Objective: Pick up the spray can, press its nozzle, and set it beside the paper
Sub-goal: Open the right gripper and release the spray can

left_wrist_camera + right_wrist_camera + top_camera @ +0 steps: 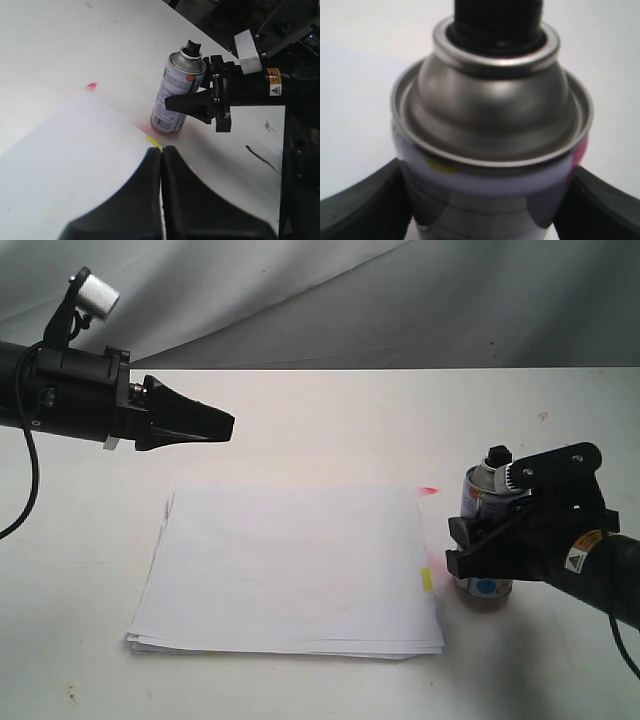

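Black-fingered, clamps right gripper [462, 545] on upright spray can [172, 95] beside paper [290, 570]; holds left gripper [225, 425] pinched together, aloft. Seemingly grasp step; next needs can released.

One spray can [478, 502], one paper stack [290, 565], seemingly several sheets [147, 637].

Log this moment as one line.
right gripper: shut on spray can | spray can: upright on table, beside paper | left gripper: shut, empty, raised
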Tool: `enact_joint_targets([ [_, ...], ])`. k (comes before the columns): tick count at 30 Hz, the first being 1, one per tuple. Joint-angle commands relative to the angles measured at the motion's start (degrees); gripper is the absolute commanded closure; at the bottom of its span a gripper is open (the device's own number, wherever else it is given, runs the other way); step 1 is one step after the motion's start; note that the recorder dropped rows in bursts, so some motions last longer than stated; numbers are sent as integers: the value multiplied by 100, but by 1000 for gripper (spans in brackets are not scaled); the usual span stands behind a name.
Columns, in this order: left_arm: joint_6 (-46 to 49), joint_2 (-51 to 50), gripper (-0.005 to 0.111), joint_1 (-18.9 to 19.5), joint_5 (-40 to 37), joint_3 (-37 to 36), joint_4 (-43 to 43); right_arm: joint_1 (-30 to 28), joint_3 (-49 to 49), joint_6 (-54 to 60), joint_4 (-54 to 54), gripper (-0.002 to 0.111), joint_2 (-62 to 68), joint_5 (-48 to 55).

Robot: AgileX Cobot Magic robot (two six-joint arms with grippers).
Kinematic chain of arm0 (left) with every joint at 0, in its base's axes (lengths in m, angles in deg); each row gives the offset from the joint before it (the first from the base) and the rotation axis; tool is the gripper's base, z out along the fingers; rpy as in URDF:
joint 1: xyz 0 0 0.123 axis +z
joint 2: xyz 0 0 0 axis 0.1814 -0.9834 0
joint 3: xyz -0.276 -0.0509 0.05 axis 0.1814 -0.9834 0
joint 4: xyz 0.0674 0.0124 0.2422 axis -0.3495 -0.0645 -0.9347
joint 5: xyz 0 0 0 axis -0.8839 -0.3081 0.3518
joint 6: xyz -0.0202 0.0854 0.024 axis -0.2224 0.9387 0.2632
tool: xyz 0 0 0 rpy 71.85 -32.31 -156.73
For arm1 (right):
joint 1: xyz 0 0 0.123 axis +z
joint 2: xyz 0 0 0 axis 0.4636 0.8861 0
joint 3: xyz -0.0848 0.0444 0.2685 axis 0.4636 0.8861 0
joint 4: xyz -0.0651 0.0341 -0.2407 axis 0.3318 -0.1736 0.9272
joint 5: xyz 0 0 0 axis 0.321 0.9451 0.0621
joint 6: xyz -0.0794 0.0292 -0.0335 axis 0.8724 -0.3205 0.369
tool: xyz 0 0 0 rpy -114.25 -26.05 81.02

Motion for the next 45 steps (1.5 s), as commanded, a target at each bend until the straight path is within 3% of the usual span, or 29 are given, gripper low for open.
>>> enact_joint_targets([
  [1, 47, 55, 107, 15, -17, -29, 47, 6, -6, -4, 76, 108, -36, -67],
  [7, 47, 55, 107, 15, -17, -29, 47, 6, -6, -4, 76, 108, -36, -69],
  [9, 47, 55, 107, 15, -17, -29, 47, 6, -6, -4, 76, 103, -36, -69],
  [12, 47, 55, 107, 15, -17, -29, 47, 6, -6, -4, 76, 86, -36, -79],
  [16, 47, 55, 107, 15, -17, -29, 47, 6, -6, -4, 76, 49, -36, -79],
  [19, 47, 55, 107, 15, -17, -29, 47, 6, -6, -4, 76, 32, -36, -79],
  [21, 47, 55, 107, 15, -17, -29, 47, 6, -6, -4, 76, 28, -36, -79],
  [31, 47, 55, 107, 15, -17, -29, 47, 6, -6, -4, 31, 27, -464, -80],
  [45, 47, 55, 107, 15, -17, -29, 47, 6, -17, -4, 76, 27, -3314, 1290],
])
